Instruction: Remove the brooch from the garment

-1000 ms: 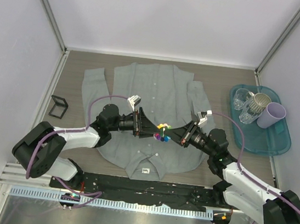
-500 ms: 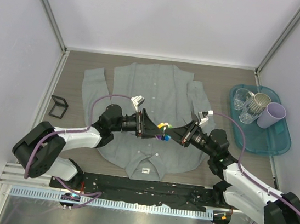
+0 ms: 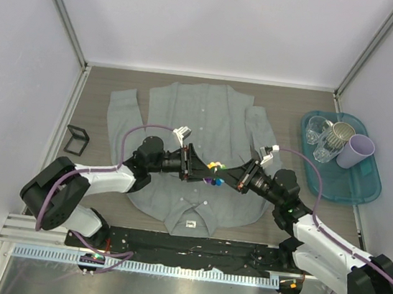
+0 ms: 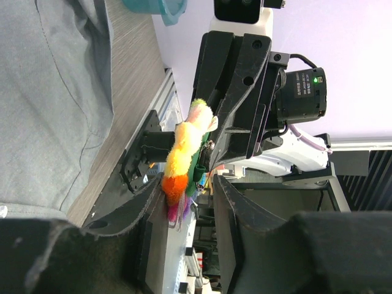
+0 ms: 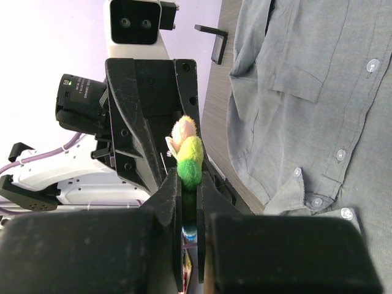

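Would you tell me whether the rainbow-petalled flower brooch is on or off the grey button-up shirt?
Off: the brooch is pinched in the right gripper, held clear of the shirt, which lies flat.

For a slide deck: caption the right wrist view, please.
Right gripper pinches the rainbow brooch above the grey garment, left gripper opposite.

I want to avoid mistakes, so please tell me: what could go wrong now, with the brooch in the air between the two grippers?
The right gripper pinches the brooch only at its edge, so it may slip and fall onto the shirt. The left gripper is very close with its jaws apart; closing could knock the brooch loose.
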Robot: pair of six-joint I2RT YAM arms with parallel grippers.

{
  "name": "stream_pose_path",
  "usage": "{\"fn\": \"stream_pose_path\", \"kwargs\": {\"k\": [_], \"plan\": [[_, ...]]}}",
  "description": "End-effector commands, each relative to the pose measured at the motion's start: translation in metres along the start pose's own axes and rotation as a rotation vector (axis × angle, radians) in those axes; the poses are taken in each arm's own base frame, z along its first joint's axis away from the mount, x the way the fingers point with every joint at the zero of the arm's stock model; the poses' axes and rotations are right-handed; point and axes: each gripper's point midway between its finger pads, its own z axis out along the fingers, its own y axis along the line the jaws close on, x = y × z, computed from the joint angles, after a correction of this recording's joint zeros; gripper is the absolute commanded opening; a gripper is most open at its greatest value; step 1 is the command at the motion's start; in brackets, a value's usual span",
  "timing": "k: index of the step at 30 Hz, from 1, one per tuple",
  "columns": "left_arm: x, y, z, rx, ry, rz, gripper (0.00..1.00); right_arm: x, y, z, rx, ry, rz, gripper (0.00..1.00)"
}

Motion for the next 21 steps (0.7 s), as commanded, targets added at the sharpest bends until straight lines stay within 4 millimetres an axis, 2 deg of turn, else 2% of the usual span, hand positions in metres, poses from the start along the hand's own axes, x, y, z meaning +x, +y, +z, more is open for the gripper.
{"fn": "stream_pose_path", "kwargs": {"k": [1, 10, 15, 21], "plan": [[-0.0088, -0.0194, 0.0057, 0.053, -0.020, 0.061, 0.35, -0.0046, 0.0210, 0.0011, -0.054, -0.008, -0.052, 0.01], [-0.0113, -0.0185, 0.0083, 0.047, -0.023, 0.054, 0.39, -0.0050, 0.0218, 0.0013, -0.043, -0.005, -0.074, 0.01], [-0.0105, -0.0140, 0.0090, 0.038, -0.019, 0.044, 0.28, -0.0048, 0.0257, 0.0001, -0.051, -0.005, -0.084, 0.01], [-0.0087, -0.0179, 0.0073, 0.054, -0.014, 0.054, 0.23, -0.0010, 0.0256, 0.0001, -0.073, 0.010, -0.074, 0.01]]}}
